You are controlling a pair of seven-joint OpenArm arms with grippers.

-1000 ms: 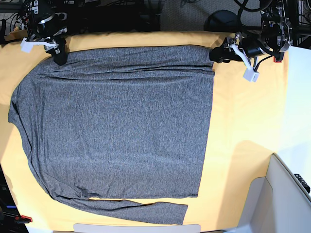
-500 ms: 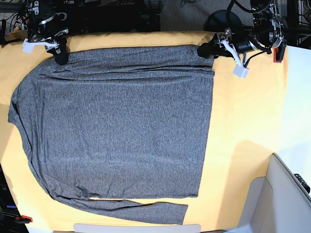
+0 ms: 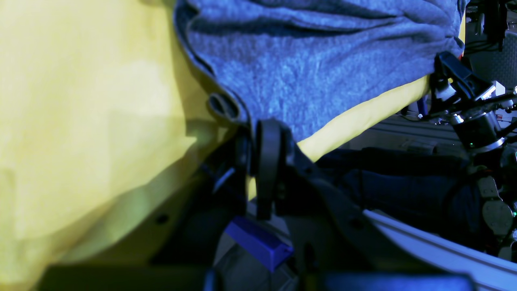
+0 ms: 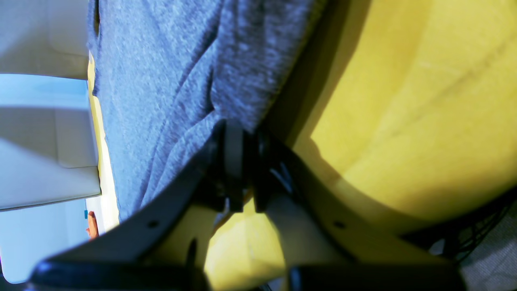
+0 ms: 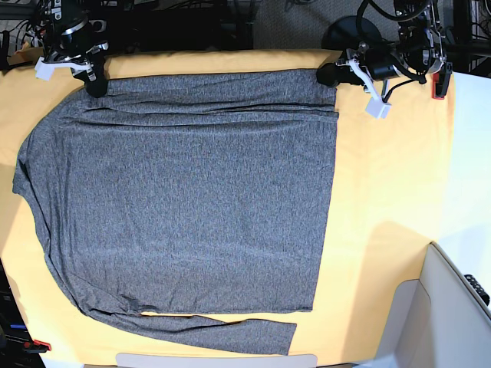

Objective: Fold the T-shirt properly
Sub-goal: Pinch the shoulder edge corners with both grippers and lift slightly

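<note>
Your right tool (image 5: 96,83) is pinched on the T-shirt's (image 5: 192,199) far-left corner. The mottled heather-grey shirt lies flat on the yellow-covered surface (image 5: 391,192), one sleeve folded along its near edge. Your left tool (image 5: 328,77) is clamped on the far-right corner.

Probably a lab: cables (image 5: 383,11), yellow-clothed table (image 5: 391,192).

The base view looks straight down from high above on the whole yellow table cloth (image 5: 391,192), with the shirt (image 5: 184,199) spread across it. The left wrist view sits low and very close at the shirt's far corner (image 3: 323,81), looking along its edge toward the other arm (image 3: 464,105). The right wrist view is equally close at the opposite far corner (image 4: 169,81). All three share the shirt's far edge.
</note>
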